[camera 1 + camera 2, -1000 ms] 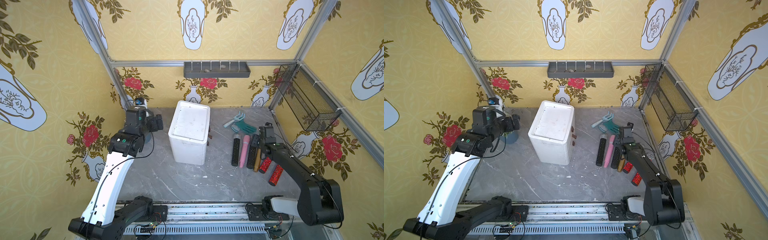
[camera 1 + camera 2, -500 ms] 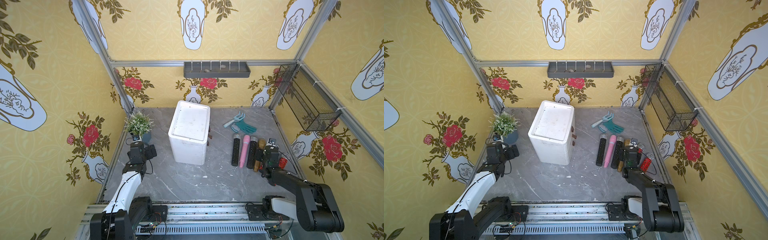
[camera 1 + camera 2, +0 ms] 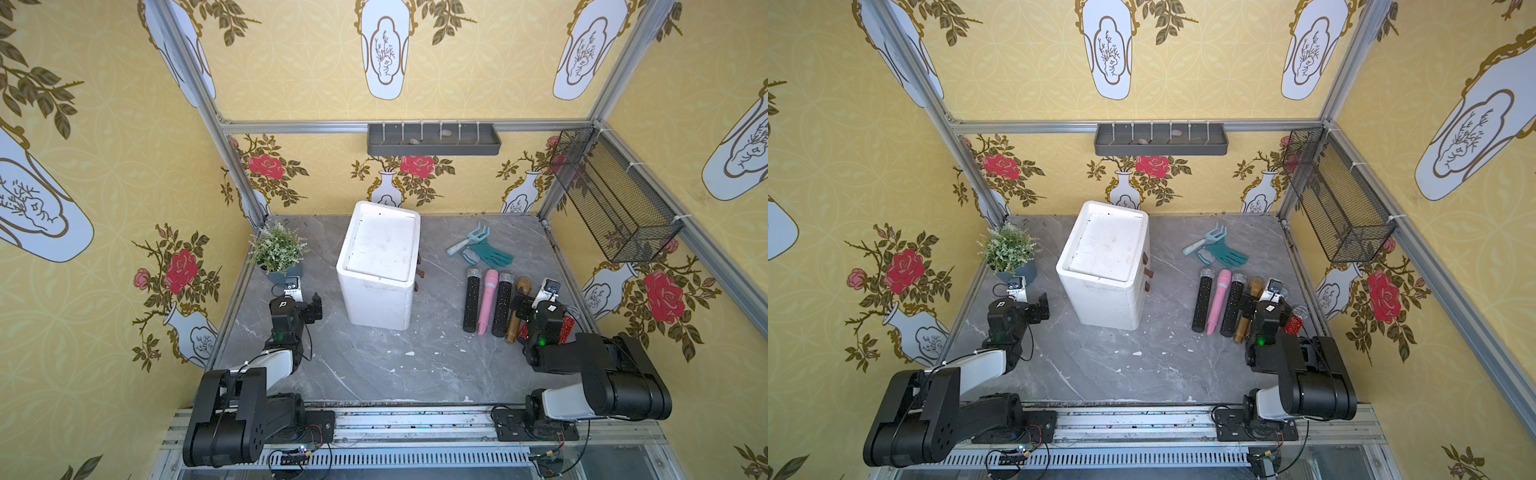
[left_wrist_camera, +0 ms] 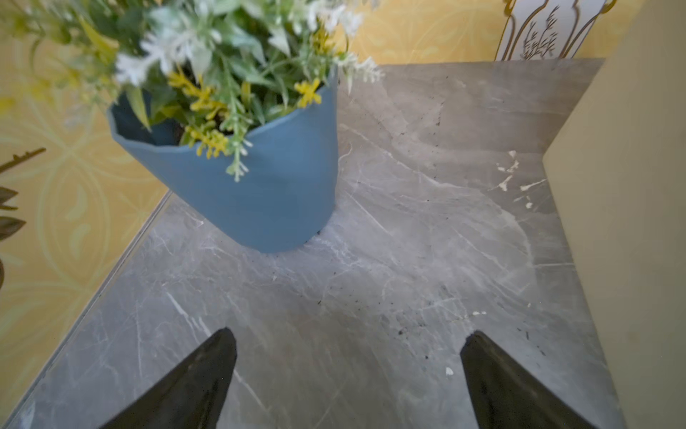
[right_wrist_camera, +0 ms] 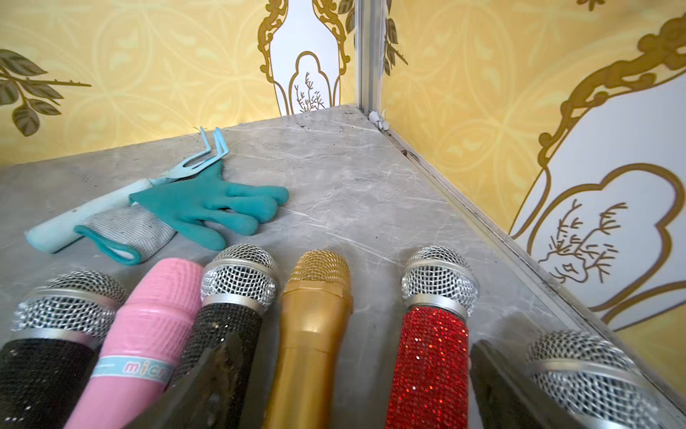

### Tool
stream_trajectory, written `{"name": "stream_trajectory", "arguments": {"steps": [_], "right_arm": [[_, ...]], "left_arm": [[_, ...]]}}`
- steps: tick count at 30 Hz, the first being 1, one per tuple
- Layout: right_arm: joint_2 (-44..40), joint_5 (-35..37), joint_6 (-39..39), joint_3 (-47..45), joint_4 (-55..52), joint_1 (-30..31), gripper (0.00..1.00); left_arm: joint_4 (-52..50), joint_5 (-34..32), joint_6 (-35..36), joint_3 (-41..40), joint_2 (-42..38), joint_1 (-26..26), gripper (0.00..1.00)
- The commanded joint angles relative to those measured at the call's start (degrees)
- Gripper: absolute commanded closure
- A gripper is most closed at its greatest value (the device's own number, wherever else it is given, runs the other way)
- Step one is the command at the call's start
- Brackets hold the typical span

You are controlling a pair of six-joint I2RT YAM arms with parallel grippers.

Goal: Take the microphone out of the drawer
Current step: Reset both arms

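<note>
Lying flat: six microphones [image 5: 315, 315], one glove [image 5: 208, 208]

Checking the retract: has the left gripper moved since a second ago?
Yes. In a top view the left gripper pulled back from over the potted plant toward the near edge of the table.

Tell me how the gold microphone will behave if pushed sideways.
The gold microphone looks round-bodied and lies flat on the marble table, so it would probably roll sideways. Its smooth glossy shell may slip in a grip. It looks rigid, unlikely to flex.
</note>
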Motion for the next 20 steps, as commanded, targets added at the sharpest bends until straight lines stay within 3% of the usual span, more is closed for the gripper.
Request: {"name": "stream_trajectory", "arguments": {"steps": [1, 20], "right_arm": [[0.44, -1.21, 1.23, 0.06, 1.48, -0.25, 0.02], [0.08, -4.38, 1.92, 0.43, 0.08, -1.99, 0.02]], "left_arm": [[12.56, -2.56, 1.17, -1.47, 2.65, -0.21, 0.0], [11.97, -3.1, 1.11, -1.59, 2.02, -0.39, 0.0]]}}
